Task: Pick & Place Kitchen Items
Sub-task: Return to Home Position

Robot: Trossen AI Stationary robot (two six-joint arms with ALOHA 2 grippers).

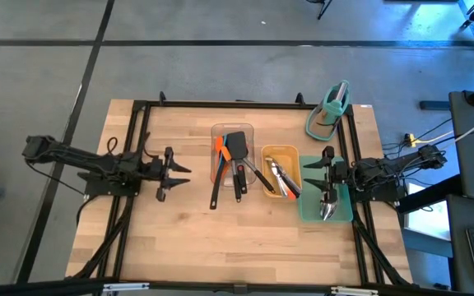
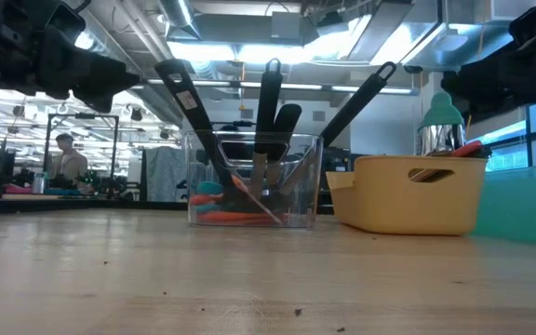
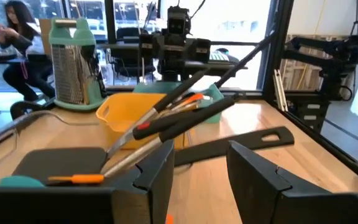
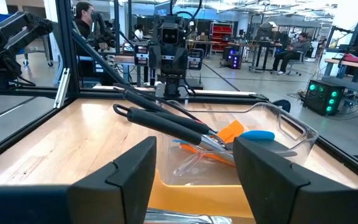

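High view: the black-handled plastic turners (image 1: 237, 146) in the clear rectangular bin (image 1: 220, 127) lie 12-to-6, at 3 o'clock from the nearer left end effector (image 1: 179, 174). It and the right end effector (image 1: 313, 175) both hang empty, fingers apart.

My left gripper (image 1: 183, 175) and right gripper (image 1: 309, 175) are black. The clear bin (image 1: 249, 130) holds black turners (image 1: 238, 145) and an orange spatula (image 1: 218, 148); at its three o'clock, a yellow bin (image 1: 280, 150).

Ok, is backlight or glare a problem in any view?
Low view: ceiling lights behind the transparent bin turn the black utensil handles to silhouettes. Left wrist view: windows blow out behind the grater. High view: even light on the table, soft shadows only.
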